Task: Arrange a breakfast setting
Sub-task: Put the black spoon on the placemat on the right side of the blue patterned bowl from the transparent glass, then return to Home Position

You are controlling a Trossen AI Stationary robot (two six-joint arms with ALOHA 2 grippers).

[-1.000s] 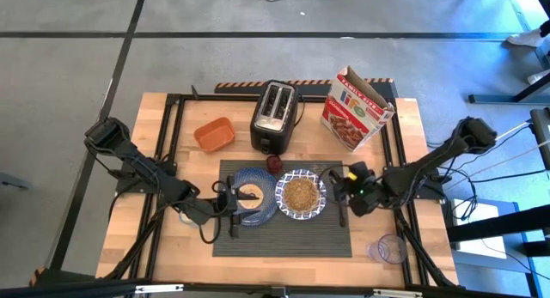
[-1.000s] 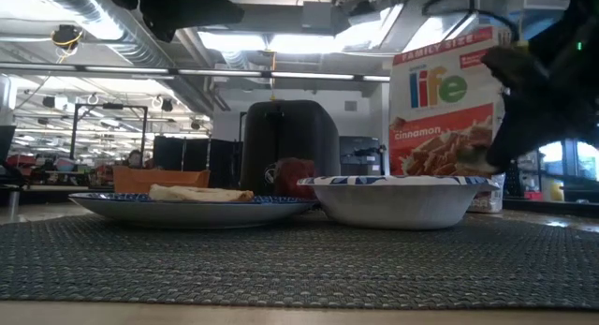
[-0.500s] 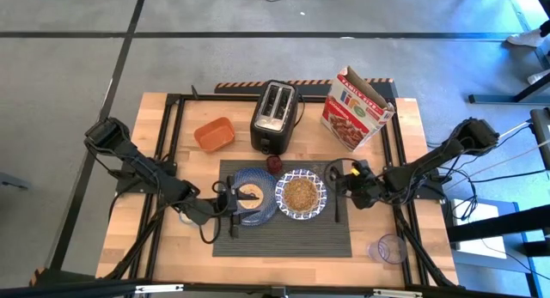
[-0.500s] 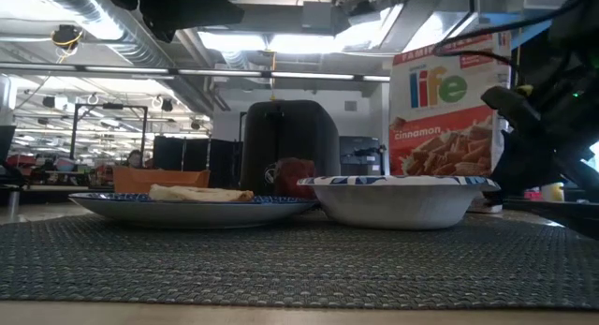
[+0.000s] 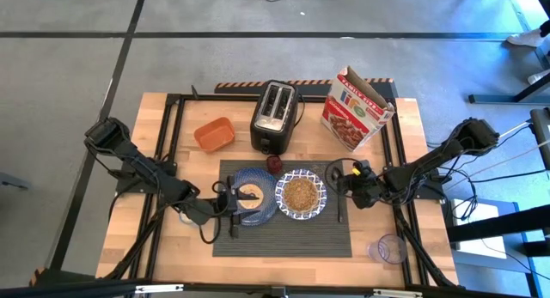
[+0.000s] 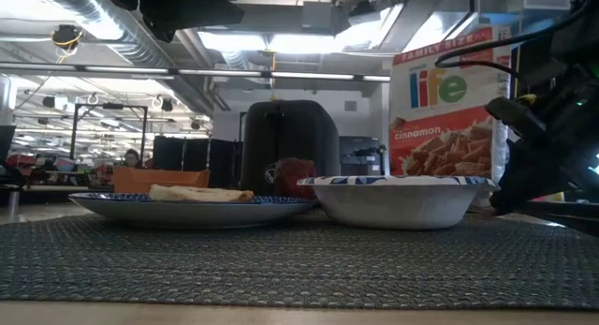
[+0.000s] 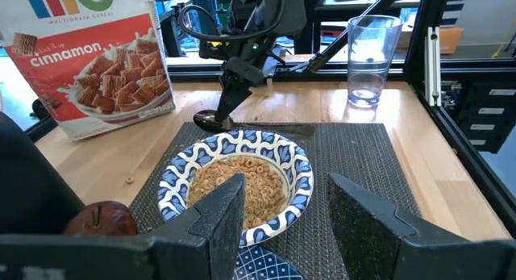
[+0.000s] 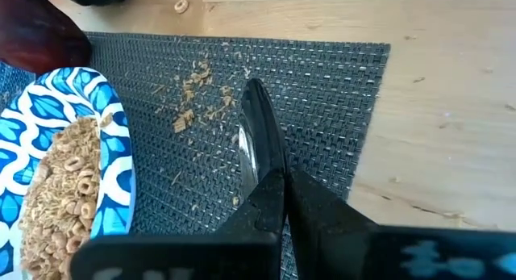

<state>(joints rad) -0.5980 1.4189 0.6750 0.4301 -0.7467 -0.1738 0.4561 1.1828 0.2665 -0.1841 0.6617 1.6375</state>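
At three o'clock of the patterned bowl (image 5: 301,195), on the ribbed placemat (image 5: 284,234), the right pincer (image 5: 341,188) is clamped on the metal spoon (image 8: 256,143), which lies flat on the mat. At nine o'clock of the bowl, the left pincer (image 5: 232,202) hovers partly open over the blue plate (image 5: 260,183) with the bagel (image 5: 250,195). The red apple sits at half past ten, the cereal box (image 5: 354,108) beyond.

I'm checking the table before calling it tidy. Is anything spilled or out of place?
Yes. Cereal crumbs lie scattered on the placemat between the bowl and the spoon, and one loose cereal ring sits on the bare wood just off the mat. The right gripper is at the spoon's handle.
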